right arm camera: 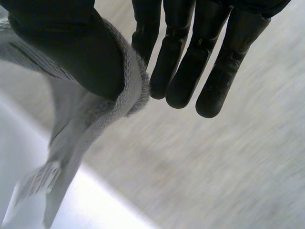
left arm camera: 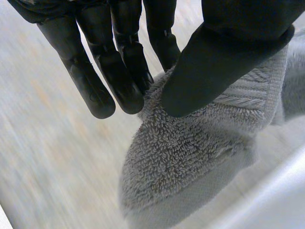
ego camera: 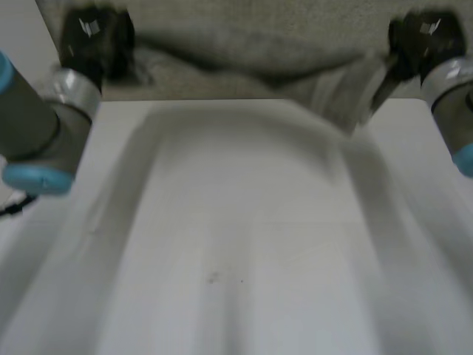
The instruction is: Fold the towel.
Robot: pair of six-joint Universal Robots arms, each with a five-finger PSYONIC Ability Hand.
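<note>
Left hand (left arm camera: 224, 62) thumb clamps towel (left arm camera: 190, 157) corner against fingers. Right hand (right arm camera: 71, 52) pinches other corner of same edge likewise. Towel sags between hands, over table (ego camera: 244, 244) far end. Step, likely: flinging towel out to spread it. Next calls for: lay towel out spread on table.

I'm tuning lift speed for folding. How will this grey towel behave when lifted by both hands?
Likely floppy: the towel sags between the left hand and right hand. Its thick looped pile probably grips well, so the thumb-and-fingers pinches seem unlikely to slip. It may swing if moved fast.
</note>
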